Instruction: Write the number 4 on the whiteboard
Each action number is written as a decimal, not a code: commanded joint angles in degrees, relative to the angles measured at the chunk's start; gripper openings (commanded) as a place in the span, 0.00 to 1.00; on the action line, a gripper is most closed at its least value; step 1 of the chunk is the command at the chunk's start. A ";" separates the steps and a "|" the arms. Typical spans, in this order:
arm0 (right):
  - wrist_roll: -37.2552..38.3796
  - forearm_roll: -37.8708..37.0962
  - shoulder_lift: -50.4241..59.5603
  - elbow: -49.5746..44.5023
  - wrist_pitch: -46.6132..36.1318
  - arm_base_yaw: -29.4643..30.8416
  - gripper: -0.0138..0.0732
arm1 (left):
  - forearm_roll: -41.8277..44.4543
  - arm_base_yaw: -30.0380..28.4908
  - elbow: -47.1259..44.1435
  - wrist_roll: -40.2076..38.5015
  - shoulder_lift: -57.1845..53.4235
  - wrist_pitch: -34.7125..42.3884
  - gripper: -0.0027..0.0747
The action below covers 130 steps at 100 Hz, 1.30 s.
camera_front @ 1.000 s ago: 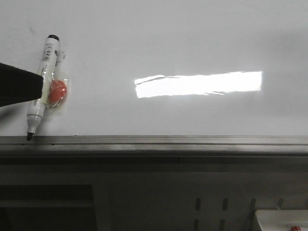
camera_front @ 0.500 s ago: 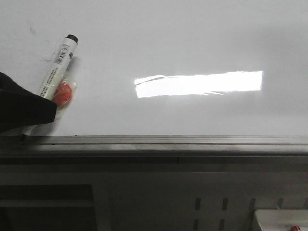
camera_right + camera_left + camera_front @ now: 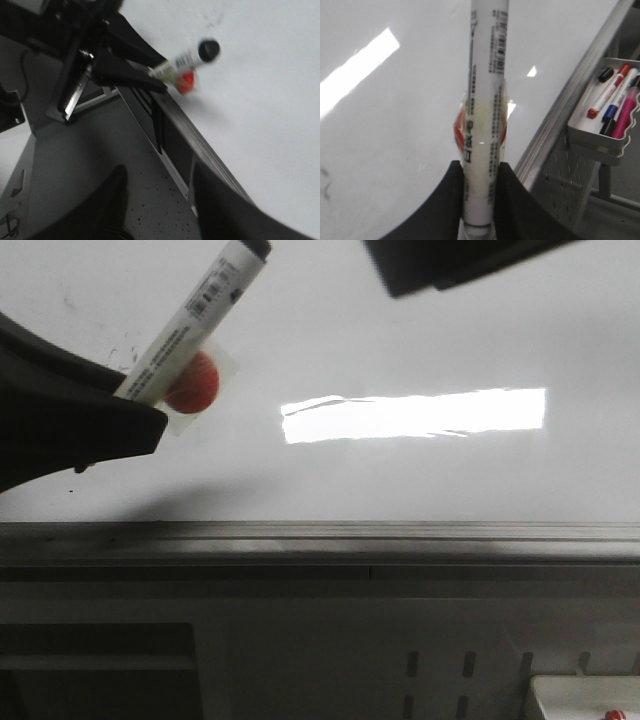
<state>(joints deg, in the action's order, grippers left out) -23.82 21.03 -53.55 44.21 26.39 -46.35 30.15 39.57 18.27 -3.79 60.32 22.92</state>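
Evidently nothing written: whiteboard (image 3: pixel 400 330) bare, no number 4 visible. Left gripper (image 3: pixel 479 172) pinches marker (image 3: pixel 487 95) before whiteboard; marker tip hidden. Right gripper (image 3: pixel 155 200) spread, empty, away from whiteboard. All strokes remain.

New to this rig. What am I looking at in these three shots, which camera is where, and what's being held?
It is a robot with two arms, each ending in a two-finger gripper. The front view looks forward at a whiteboard with a metal rail along its bottom; no number is visible on it yet. The other two pictures come from cameras on the wrists. The left gripper is shut on a white marker with an orange piece stuck to its side; the same marker shows in the front view, tilted. The right gripper holds nothing, its dark fingers apart. Beside the board, a small tray holds spare markers.
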 commanded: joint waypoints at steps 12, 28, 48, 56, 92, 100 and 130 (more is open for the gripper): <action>-0.84 0.85 -5.34 7.61 -3.84 -1.42 0.66 | 6.00 0.29 1.23 -0.18 -0.81 12.34 0.01; -0.84 0.85 -8.85 9.93 -4.08 -1.50 0.61 | 10.86 0.29 1.23 -0.18 -0.81 12.92 0.01; -0.84 0.85 -11.99 10.76 -4.17 -1.50 0.60 | 11.03 0.29 1.23 -0.18 -0.81 13.62 0.01; -0.84 0.85 -12.33 10.76 -4.28 -1.50 0.50 | 11.03 0.29 1.23 -0.18 -0.81 13.62 0.01; -0.94 -0.64 -12.43 10.66 -3.40 -1.50 0.08 | 7.65 0.29 1.23 -0.18 -0.81 10.92 0.15; -0.94 -2.22 -12.43 10.66 -3.37 -1.50 0.08 | 5.86 0.29 1.23 -1.43 -0.81 10.92 0.39; -0.94 -5.74 -13.63 13.55 -6.58 -0.64 0.08 | -7.77 0.03 1.23 -3.15 -10.01 -9.51 0.67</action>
<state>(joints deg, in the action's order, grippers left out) -24.03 16.48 -67.46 54.28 24.71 -47.81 27.22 39.57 18.16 -5.93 54.30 17.84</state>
